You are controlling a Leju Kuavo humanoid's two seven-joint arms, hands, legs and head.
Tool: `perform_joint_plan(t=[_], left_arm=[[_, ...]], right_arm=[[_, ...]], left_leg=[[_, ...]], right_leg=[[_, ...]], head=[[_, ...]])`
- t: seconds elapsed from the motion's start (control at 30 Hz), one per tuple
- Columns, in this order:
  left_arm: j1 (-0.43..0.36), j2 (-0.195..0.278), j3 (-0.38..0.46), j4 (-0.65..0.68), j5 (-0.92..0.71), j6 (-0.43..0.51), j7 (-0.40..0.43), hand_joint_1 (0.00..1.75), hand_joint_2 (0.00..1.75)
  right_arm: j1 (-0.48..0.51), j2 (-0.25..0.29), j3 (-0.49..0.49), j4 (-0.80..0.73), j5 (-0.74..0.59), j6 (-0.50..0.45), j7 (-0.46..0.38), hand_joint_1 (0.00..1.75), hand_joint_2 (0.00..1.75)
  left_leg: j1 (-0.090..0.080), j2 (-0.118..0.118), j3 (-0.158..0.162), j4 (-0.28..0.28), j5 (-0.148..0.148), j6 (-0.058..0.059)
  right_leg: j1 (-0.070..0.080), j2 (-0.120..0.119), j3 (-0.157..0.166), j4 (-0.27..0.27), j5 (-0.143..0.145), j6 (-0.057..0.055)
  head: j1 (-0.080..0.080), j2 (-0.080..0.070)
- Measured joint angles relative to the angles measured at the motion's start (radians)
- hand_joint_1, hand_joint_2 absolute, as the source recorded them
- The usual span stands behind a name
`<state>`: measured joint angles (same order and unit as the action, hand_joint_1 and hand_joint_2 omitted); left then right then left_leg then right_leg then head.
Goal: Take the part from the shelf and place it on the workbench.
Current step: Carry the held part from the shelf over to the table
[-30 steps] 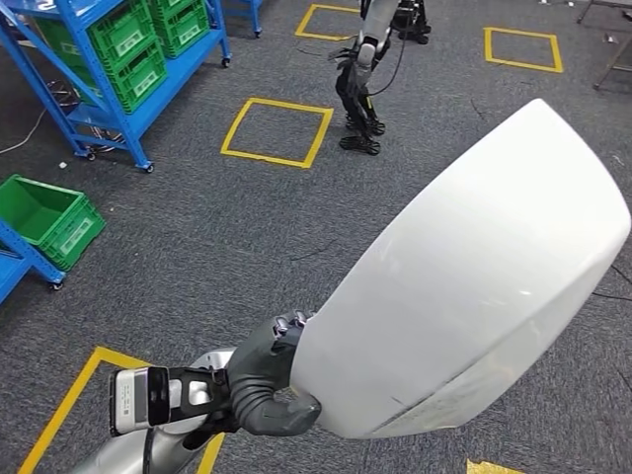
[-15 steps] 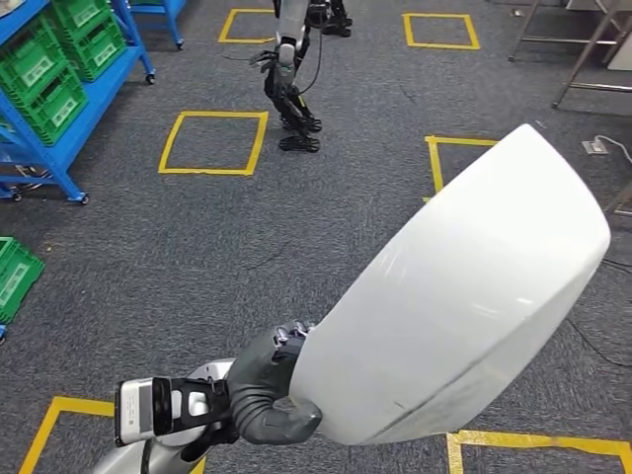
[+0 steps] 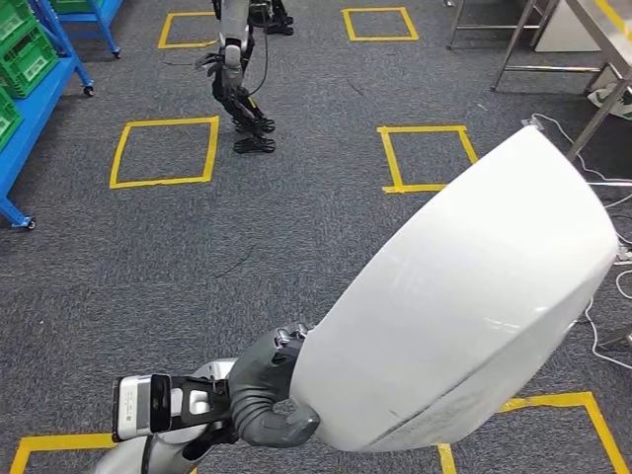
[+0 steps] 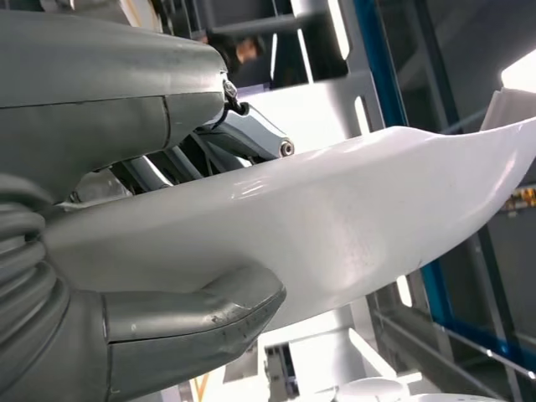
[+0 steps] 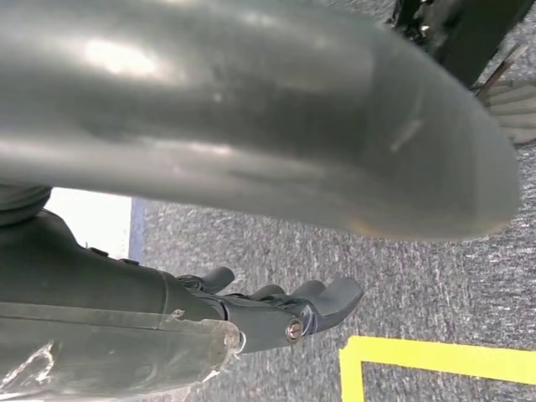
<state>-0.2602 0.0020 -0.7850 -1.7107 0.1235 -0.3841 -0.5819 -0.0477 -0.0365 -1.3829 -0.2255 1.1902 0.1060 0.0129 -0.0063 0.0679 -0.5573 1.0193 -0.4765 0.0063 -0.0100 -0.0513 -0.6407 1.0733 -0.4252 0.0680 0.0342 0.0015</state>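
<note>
The part (image 3: 462, 296) is a large smooth white shell, held out in front of me over the grey carpet. My left hand (image 3: 265, 390) grips its lower left end, thumb under the edge and fingers over the top. The left wrist view shows the same hold up close: the thumb (image 4: 189, 322) presses under the white part (image 4: 328, 226). My right hand (image 5: 189, 310) hangs above the carpet, fingers (image 5: 285, 310) stretched out and holding nothing. The metal workbench (image 3: 607, 25) stands at the far right, its legs and a corner of its top showing.
Another robot (image 3: 238, 69) stands on the carpet at the back. A blue shelf (image 3: 30, 89) with green crates is at the far left. Yellow tape squares (image 3: 164, 148) mark the floor. Cables (image 3: 603, 183) lie near the workbench legs.
The camera has turned to the right: the shelf and crates slid off to the left and the workbench legs came in at the right. The left hand's hold on the part is unchanged.
</note>
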Motion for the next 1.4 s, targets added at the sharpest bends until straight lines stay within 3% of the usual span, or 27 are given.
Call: perform_joint_plan(t=[0.07,0.13,0.2,0.27,0.3,0.33,0.37,0.4,0.43,0.5,0.57,0.6,0.63,0.7,0.77,0.83,0.87,0.9,0.93,1.0,1.07,1.17,1.23,1.3,1.33,1.37,1.4], left_arm=[[-0.006,-0.004,0.0,0.0,0.003,-0.002,0.006,1.75,1.75],[-0.01,-0.007,0.0,0.001,0.004,-0.003,0.009,1.75,1.75],[-0.014,-0.01,0.0,0.002,0.004,-0.003,0.009,1.75,1.75],[-0.016,-0.01,0.001,0.003,0.005,-0.003,0.009,1.75,1.75],[-0.016,-0.009,0.001,0.005,0.006,-0.003,0.009,1.75,1.75],[-0.016,-0.007,0.001,0.006,0.006,-0.003,0.009,1.75,1.75],[-0.016,-0.006,0.001,0.008,0.006,-0.003,0.009,1.75,1.75],[-0.016,-0.006,0.001,0.008,0.006,-0.003,0.009,1.75,1.75],[-0.017,-0.005,0.001,0.008,0.006,-0.003,0.009,1.75,1.75],[-0.018,-0.005,0.001,0.008,0.006,-0.003,0.009,1.75,1.75],[-0.019,-0.006,0.001,0.008,0.006,-0.003,0.009,1.75,1.75],[-0.019,-0.006,0.001,0.008,0.006,-0.003,0.009,1.75,1.75],[-0.02,-0.007,0.001,0.009,0.006,-0.003,0.009,1.75,1.75],[-0.023,-0.011,0.001,0.009,0.006,-0.003,0.009,1.75,1.75],[-0.024,-0.013,0.001,0.009,0.006,-0.004,0.009,1.75,1.75],[-0.024,-0.013,0.0,0.01,0.006,-0.004,0.009,1.75,1.75],[-0.024,-0.013,0.0,0.011,0.006,-0.004,0.009,1.75,1.75],[-0.024,-0.013,0.0,0.011,0.006,-0.004,0.009,1.75,1.75],[-0.024,-0.013,0.0,0.012,0.006,-0.004,0.009,1.75,1.75],[-0.024,-0.013,0.0,0.012,0.006,-0.004,0.009,1.75,1.75],[-0.025,-0.013,0.0,0.012,0.006,-0.004,0.009,1.75,1.75],[-0.025,-0.015,0.0,0.011,0.007,-0.004,0.008,1.75,1.75],[-0.026,-0.016,0.001,0.011,0.008,-0.004,0.008,1.75,1.75],[-0.026,-0.015,0.001,0.012,0.01,-0.004,0.007,1.75,1.75],[-0.026,-0.014,0.0,0.013,0.01,-0.004,0.007,1.75,1.75],[-0.026,-0.014,0.0,0.014,0.011,-0.004,0.007,1.75,1.75],[-0.026,-0.013,0.0,0.015,0.011,-0.004,0.007,1.75,1.75]], right_arm=[[-0.005,0.003,-0.003,0.0,0.0,0.003,0.003,0.0,0.0],[-0.004,0.004,-0.006,0.0,0.0,0.005,0.004,0.0,0.0],[-0.003,0.004,-0.008,0.0,0.001,0.009,0.002,0.0,0.0],[-0.007,0.005,-0.009,0.0,0.001,0.014,-0.004,0.0,0.0],[-0.01,0.005,-0.009,0.0,0.001,0.015,-0.007,0.0,0.0],[-0.011,0.006,-0.009,0.0,0.001,0.016,-0.009,0.0,0.0],[-0.011,0.006,-0.009,0.0,0.002,0.016,-0.01,0.0,0.0],[-0.01,0.007,-0.009,0.0,0.003,0.016,-0.011,0.0,0.0],[-0.01,0.007,-0.009,0.0,0.004,0.016,-0.012,0.0,0.0],[-0.012,0.007,-0.009,0.0,0.005,0.016,-0.015,0.0,0.0],[-0.012,0.008,-0.009,0.0,0.005,0.016,-0.016,0.0,0.0],[-0.01,0.008,-0.009,0.0,0.005,0.017,-0.016,0.0,0.0],[-0.006,0.008,-0.009,0.0,0.005,0.017,-0.016,0.0,0.0],[-0.002,0.01,-0.009,0.0,0.006,0.018,-0.016,0.0,0.0],[-0.006,0.01,-0.009,0.0,0.006,0.018,-0.016,0.0,0.0],[-0.011,0.011,-0.009,0.0,0.006,0.018,-0.016,0.0,0.0],[-0.01,0.012,-0.009,0.0,0.006,0.018,-0.016,0.0,0.0],[-0.008,0.012,-0.009,0.0,0.006,0.018,-0.016,0.0,0.0],[-0.006,0.012,-0.009,0.0,0.006,0.018,-0.016,0.0,0.0],[-0.006,0.013,-0.009,0.0,0.007,0.019,-0.016,0.0,0.0],[-0.01,0.015,-0.009,0.0,0.009,0.019,-0.016,0.0,0.0],[-0.01,0.015,-0.009,0.0,0.012,0.019,-0.015,0.0,0.0],[-0.01,0.015,-0.009,0.0,0.013,0.019,-0.01,0.0,0.0],[-0.012,0.015,-0.009,0.0,0.014,0.02,-0.004,0.0,0.0],[-0.013,0.015,-0.009,0.0,0.016,0.02,-0.001,0.0,0.0],[-0.013,0.015,-0.008,0.0,0.019,0.021,0.002,0.0,0.0],[-0.011,0.016,-0.008,0.0,0.022,0.023,0.005,0.0,0.0]], left_leg=[[-0.003,0.016,0.005,-0.002,-0.004,-0.01],[0.0,0.026,0.008,-0.005,-0.007,-0.022],[0.003,-0.004,-0.004,0.03,-0.034,-0.032],[0.004,-0.046,-0.059,0.141,-0.092,-0.036],[0.004,-0.054,-0.094,0.207,-0.118,-0.038],[0.005,-0.058,-0.123,0.254,-0.129,-0.038],[0.005,-0.059,-0.136,0.269,-0.119,-0.039],[0.006,-0.061,-0.131,0.247,-0.091,-0.039],[0.008,-0.07,-0.107,0.19,-0.051,-0.039],[0.018,-0.117,-0.05,0.061,0.008,-0.041],[0.022,-0.149,-0.025,0.003,0.018,-0.036],[0.02,-0.143,-0.024,0.0,0.016,-0.03],[0.019,-0.133,-0.024,-0.001,0.018,-0.022],[0.018,-0.111,-0.021,-0.005,0.021,-0.005],[0.015,-0.086,-0.019,-0.006,0.02,0.005],[0.01,-0.058,-0.019,-0.006,0.018,0.009],[0.009,-0.046,-0.018,-0.005,0.016,0.009],[0.008,-0.034,-0.016,-0.005,0.015,0.008],[0.008,-0.024,-0.013,-0.005,0.012,0.006],[0.004,-0.006,-0.005,-0.004,0.004,-0.003],[-0.001,0.01,0.002,-0.004,-0.001,-0.013],[0.003,0.023,0.007,-0.006,-0.008,-0.029],[0.006,-0.009,-0.012,0.041,-0.041,-0.04],[0.007,-0.048,-0.076,0.166,-0.101,-0.043],[0.007,-0.056,-0.111,0.229,-0.123,-0.044],[0.007,-0.058,-0.137,0.269,-0.127,-0.045],[0.008,-0.06,-0.145,0.273,-0.112,-0.044]], right_leg=[[0.006,-0.011,0.018,-0.038,0.009,-0.008],[0.006,0.013,0.016,-0.043,0.013,-0.019],[0.002,0.035,0.019,-0.05,0.017,-0.029],[-0.002,0.057,0.02,-0.053,0.019,-0.036],[-0.002,0.069,0.02,-0.053,0.019,-0.037],[-0.002,0.082,0.02,-0.053,0.019,-0.038],[-0.002,0.096,0.02,-0.053,0.019,-0.038],[-0.003,0.109,0.021,-0.052,0.019,-0.037],[-0.005,0.124,0.021,-0.052,0.02,-0.034],[-0.007,0.15,0.017,-0.048,0.021,-0.024],[-0.008,0.17,0.008,-0.048,0.023,-0.011],[-0.01,0.179,0.004,-0.05,0.026,-0.004],[-0.013,0.18,0.001,-0.053,0.028,0.001],[-0.012,0.138,-0.014,-0.025,0.01,0.008],[-0.009,0.079,-0.065,0.087,-0.052,0.011],[-0.009,0.061,-0.128,0.219,-0.109,0.015],[-0.009,0.059,-0.139,0.245,-0.113,0.015],[-0.009,0.057,-0.128,0.228,-0.097,0.015],[-0.009,0.051,-0.095,0.171,-0.068,0.014],[-0.007,0.011,-0.015,0.028,-0.012,0.009],[-0.003,-0.011,0.02,-0.037,0.008,0.0],[-0.001,0.02,0.019,-0.041,0.012,-0.018],[-0.005,0.041,0.023,-0.047,0.015,-0.029],[-0.008,0.063,0.022,-0.048,0.016,-0.035],[-0.008,0.075,0.022,-0.048,0.016,-0.036],[-0.008,0.088,0.022,-0.048,0.016,-0.036],[-0.009,0.101,0.022,-0.048,0.016,-0.036]], head=[[-0.001,0.0],[-0.002,0.0],[-0.004,0.0],[-0.009,0.0],[-0.011,0.0],[-0.012,0.0],[-0.012,0.0],[-0.012,0.0],[-0.012,0.0],[-0.013,0.0],[-0.014,0.0],[-0.014,0.0],[-0.014,0.0],[-0.01,0.0],[-0.004,0.0],[-0.002,0.0],[-0.002,0.0],[-0.002,0.0],[-0.002,0.0],[-0.002,0.0],[-0.005,0.0],[-0.006,0.0],[-0.01,0.0],[-0.016,0.0],[-0.017,0.0],[-0.018,0.0],[-0.018,0.0]])
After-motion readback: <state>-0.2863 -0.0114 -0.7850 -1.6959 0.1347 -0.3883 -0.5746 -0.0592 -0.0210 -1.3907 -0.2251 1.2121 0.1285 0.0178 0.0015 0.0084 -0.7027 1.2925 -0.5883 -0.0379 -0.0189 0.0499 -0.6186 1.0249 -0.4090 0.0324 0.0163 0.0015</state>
